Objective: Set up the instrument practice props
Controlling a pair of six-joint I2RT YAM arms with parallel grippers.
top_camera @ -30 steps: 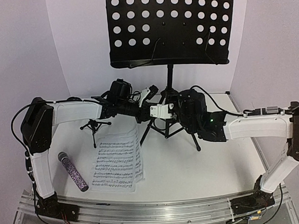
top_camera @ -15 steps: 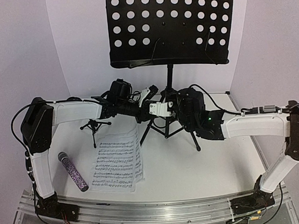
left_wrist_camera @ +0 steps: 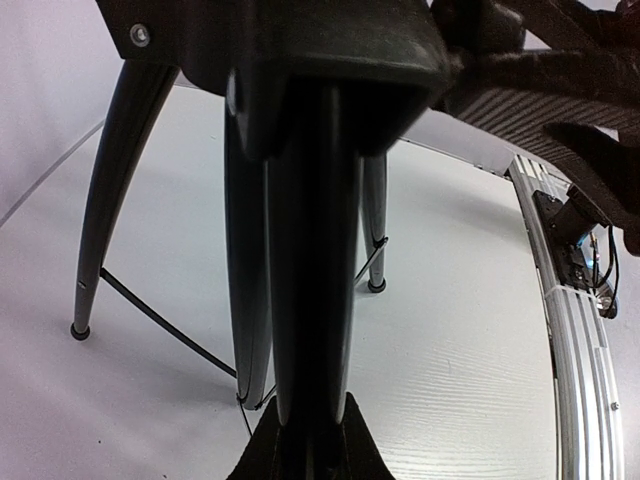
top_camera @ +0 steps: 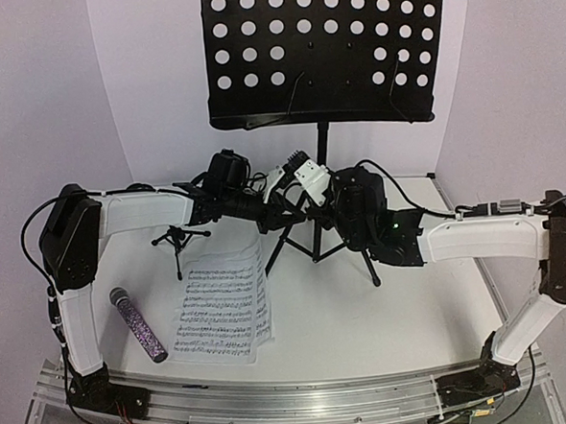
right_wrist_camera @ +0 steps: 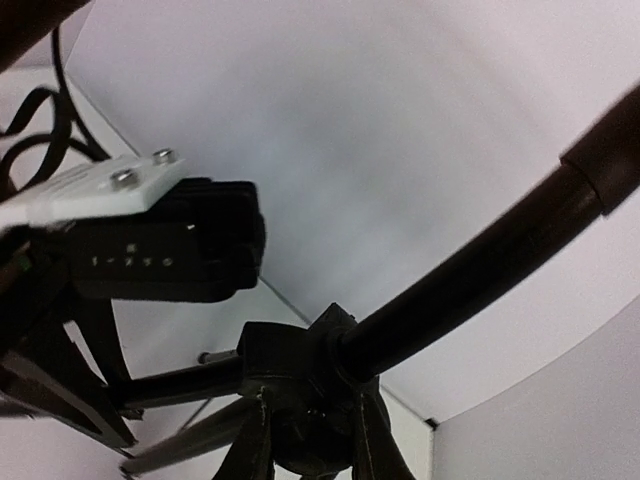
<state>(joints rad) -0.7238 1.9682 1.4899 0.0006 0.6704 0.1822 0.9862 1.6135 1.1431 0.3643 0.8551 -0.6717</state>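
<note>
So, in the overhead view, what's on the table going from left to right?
Microphone → mic stand → sheet music → music stand.

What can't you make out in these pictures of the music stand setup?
- Top view: music stand tray's upper edge, cut off by the frame.
- Top view: sheet music notes, too small to read.
- Right wrist view: whether the right gripper grips the stand; dark shapes merge.
- Left wrist view: left gripper fingertips, cut off at the bottom edge.
</note>
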